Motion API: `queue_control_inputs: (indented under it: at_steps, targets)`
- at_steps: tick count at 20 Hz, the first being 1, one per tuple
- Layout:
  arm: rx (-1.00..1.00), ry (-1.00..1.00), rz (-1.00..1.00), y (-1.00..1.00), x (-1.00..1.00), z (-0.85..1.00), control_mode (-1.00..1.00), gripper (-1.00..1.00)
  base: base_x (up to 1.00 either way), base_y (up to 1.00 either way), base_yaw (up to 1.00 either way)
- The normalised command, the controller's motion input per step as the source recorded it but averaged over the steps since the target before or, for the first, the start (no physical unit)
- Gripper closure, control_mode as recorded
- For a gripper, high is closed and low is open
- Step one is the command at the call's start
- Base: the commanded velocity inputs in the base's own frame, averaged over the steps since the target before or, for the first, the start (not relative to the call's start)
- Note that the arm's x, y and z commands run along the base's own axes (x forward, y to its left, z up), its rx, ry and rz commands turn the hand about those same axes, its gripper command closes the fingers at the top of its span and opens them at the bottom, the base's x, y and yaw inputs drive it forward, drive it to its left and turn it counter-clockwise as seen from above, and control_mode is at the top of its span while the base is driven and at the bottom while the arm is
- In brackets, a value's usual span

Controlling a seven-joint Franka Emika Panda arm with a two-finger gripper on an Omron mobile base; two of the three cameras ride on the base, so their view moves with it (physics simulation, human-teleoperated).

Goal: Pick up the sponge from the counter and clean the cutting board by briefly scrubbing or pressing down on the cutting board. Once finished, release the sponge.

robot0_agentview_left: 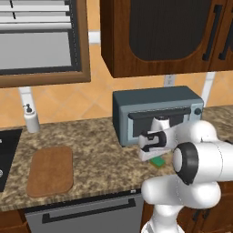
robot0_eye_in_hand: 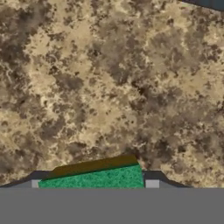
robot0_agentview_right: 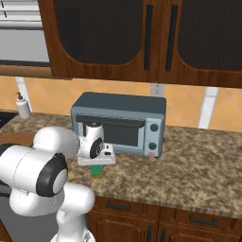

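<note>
A long speckled brown-and-tan granite counter (robot0_agentview_left: 95, 145) runs across a simulated kitchen, backed by an orange tiled wall, with dark wooden wall cabinets (robot0_agentview_right: 142, 38) overhead and a framed window (robot0_agentview_left: 41, 41) to the far left. A grey-blue toaster oven (robot0_agentview_right: 120, 123) stands at the back of the counter; no writing on it can be read. Left of it lies the flat reddish-brown wooden cutting board (robot0_agentview_left: 50, 170), near the front edge. A small white soap dispenser (robot0_agentview_left: 31, 119) stands by the far wall. The small green sponge with a yellowish lower layer (robot0_eye_in_hand: 94, 177) lies on the counter before the oven, well right of the board. The white arm's gripper (robot0_eye_in_hand: 94, 183) reaches down over the sponge, fingertips on either side; whether they press it cannot be told.
</note>
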Motion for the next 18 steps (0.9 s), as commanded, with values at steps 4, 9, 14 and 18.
queue_control_inputs:
  at_steps: [4, 9, 14, 18]
  targets:
    - [-0.02, -0.01, 0.0, 0.0, -0.31, -0.82, -1.0, 1.0, 0.0, 0.0, 0.0]
    - [-0.06, -0.14, -0.03, 0.0, -0.63, 0.01, -1.0, 1.0, 0.0, 0.0, 0.0]
    - [0.08, -0.03, 0.12, 0.0, -0.16, 0.91, -1.0, 1.0, 0.0, 0.0, 0.0]
    - [0.21, 0.04, 0.13, 0.0, 0.01, 1.0, -1.0, 1.0, 0.0, 0.0, 0.0]
